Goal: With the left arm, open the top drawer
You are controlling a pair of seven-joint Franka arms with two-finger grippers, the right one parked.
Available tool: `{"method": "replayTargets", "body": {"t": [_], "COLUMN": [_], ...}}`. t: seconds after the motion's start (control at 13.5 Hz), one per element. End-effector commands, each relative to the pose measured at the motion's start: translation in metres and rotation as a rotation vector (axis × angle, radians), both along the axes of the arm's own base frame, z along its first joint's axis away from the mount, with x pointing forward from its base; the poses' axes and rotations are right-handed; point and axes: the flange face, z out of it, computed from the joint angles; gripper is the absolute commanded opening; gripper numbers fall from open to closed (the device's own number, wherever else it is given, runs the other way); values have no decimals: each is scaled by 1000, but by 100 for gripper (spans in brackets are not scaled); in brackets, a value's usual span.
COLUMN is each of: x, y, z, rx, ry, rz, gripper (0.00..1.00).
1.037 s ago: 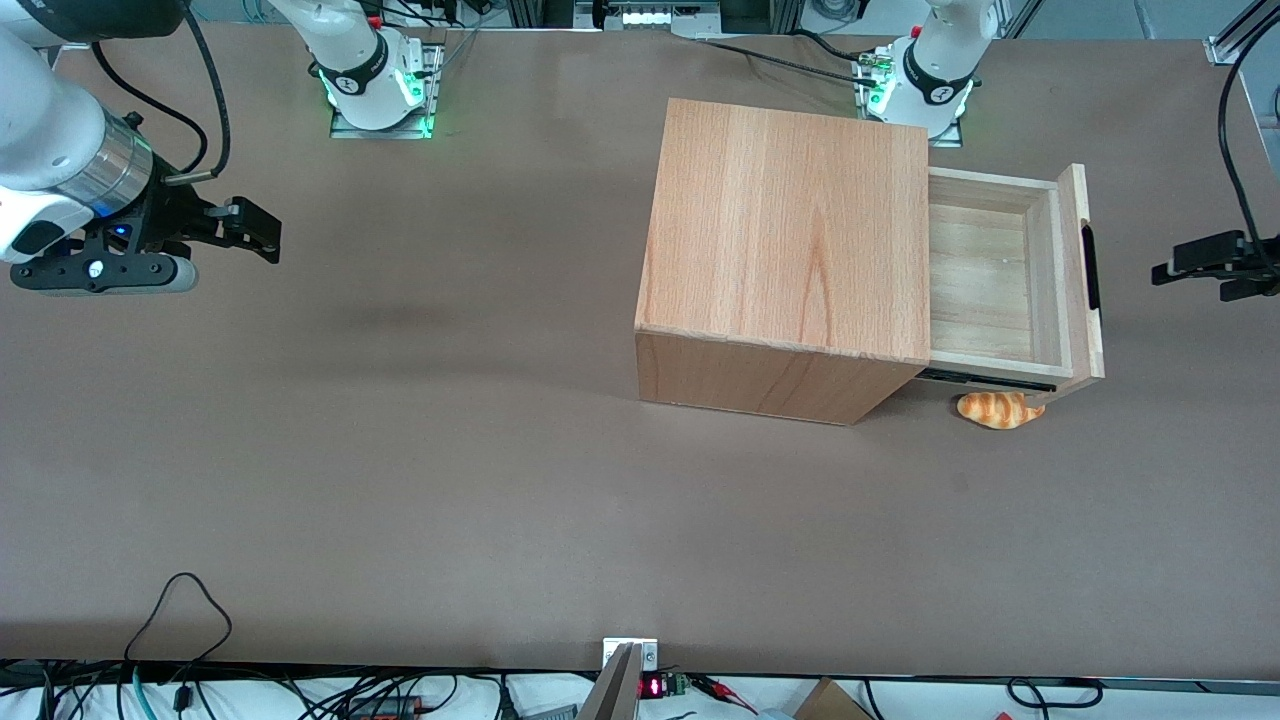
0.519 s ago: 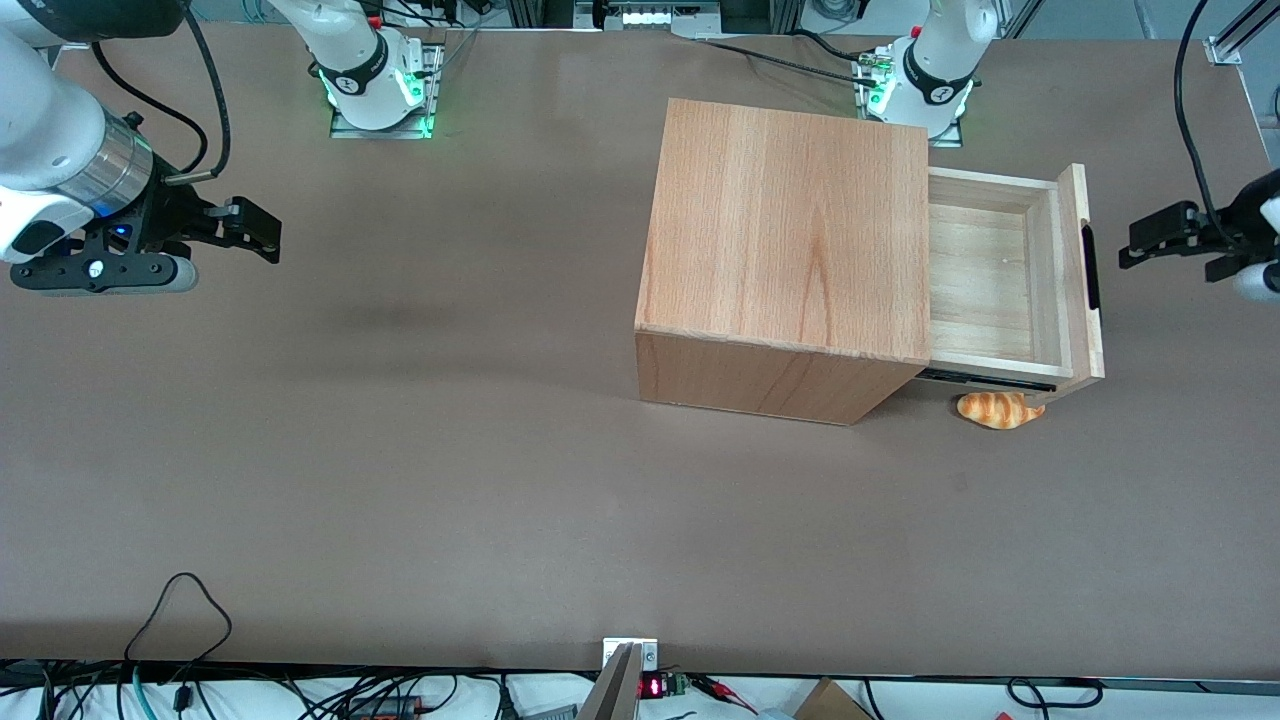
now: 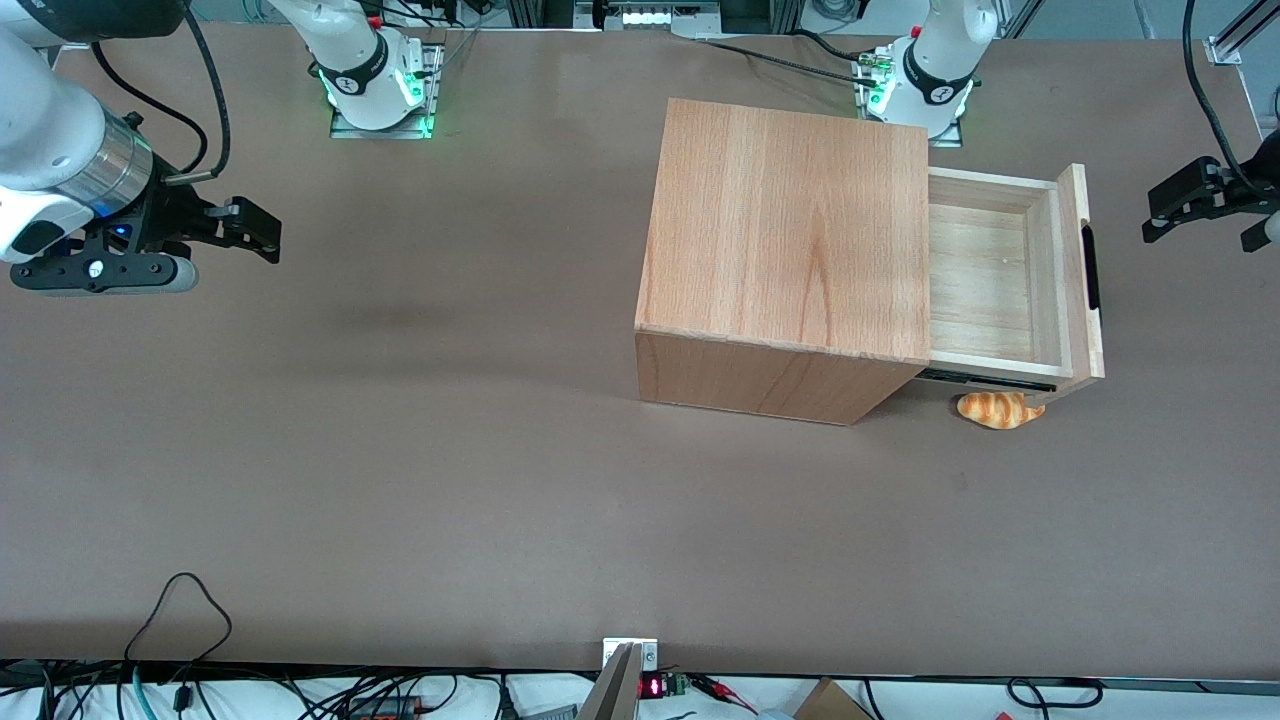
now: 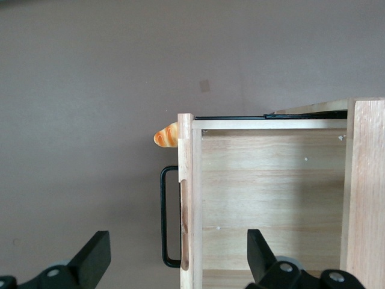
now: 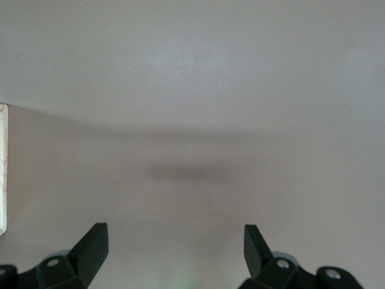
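left arm (image 3: 1262,170): black cable | gripper (image 4: 177,256): black angular fingers, small screws

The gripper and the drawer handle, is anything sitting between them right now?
No. In the front view, only bare brown table separates the open left gripper from the black bar handle of the pulled-out top drawer.

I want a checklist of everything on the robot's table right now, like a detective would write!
Surface: brown table, mostly bare around the cabinet.
Job's things: top drawer pulled out of the wooden cabinet, nothing inside; black handle free.
Clutter: toy croissant on the table under the drawer front.
Grippers: left gripper in the air, clear of the handle, jaws open.
Cables: black cable near the front edge.
Surroundings: nothing seen worth noting.
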Motion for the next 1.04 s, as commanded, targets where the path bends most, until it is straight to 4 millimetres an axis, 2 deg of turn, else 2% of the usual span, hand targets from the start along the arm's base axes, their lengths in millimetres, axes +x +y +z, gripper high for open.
{"method": "replayTargets", "body": {"t": [0.0, 0.96], "x": [-15, -7], "y": [0, 2], "z": [-7, 2], "rx": [22, 5], "ry": [-18, -15], "rz": [21, 56], "gripper": [100, 100]}}
